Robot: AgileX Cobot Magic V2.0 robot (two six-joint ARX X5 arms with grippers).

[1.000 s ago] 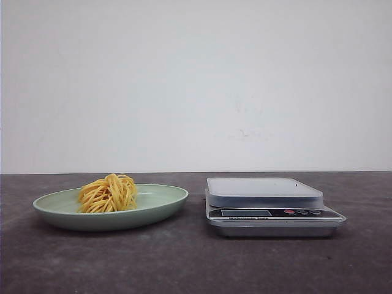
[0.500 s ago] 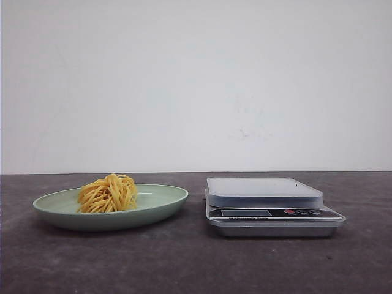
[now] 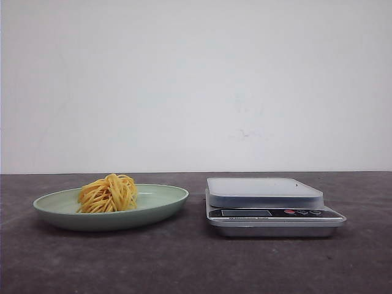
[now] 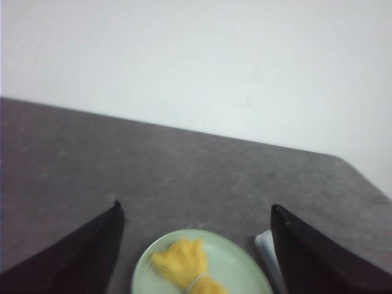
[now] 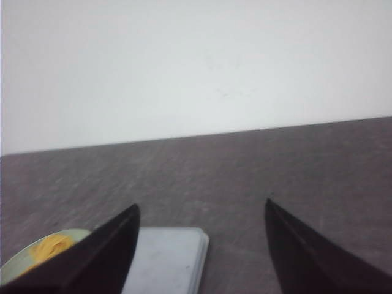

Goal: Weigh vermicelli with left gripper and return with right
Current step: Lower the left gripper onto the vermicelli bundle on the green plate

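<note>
The left gripper (image 4: 195, 211) stands wide, its two black fingers (image 4: 92, 245) spread far apart with nothing between them. The vermicelli (image 4: 182, 264) lies ahead of and below that gap, roughly centred between the fingertips, resting on the pale green plate (image 4: 236, 269); the gripper is well apart from it. The right gripper (image 5: 202, 211) is likewise wide and empty. The digital kitchen scale (image 5: 168, 257) sits below its gap, toward its left finger, and the plate shows only as a sliver beyond that finger.

From the front, neither arm appears at all. The vermicelli (image 3: 108, 193) sits left of the plate's (image 3: 165, 199) centre, and the scale (image 3: 269, 205) stands just beside the plate, its platform bare, so weighing has not begun.

Risks, as I judge them: the nest is loose and springy, so a shallow pinch could lift only a few strands and leave the rest, or shed some on the way across. A descent too deep could press the fingertips onto the plate and tip or slide it toward the scale. The left wrist view is blurred, so the nest's exact outline is uncertain.

Count: one nest of vermicelli, one plate, one scale, two grippers, each with two fingers.
</note>
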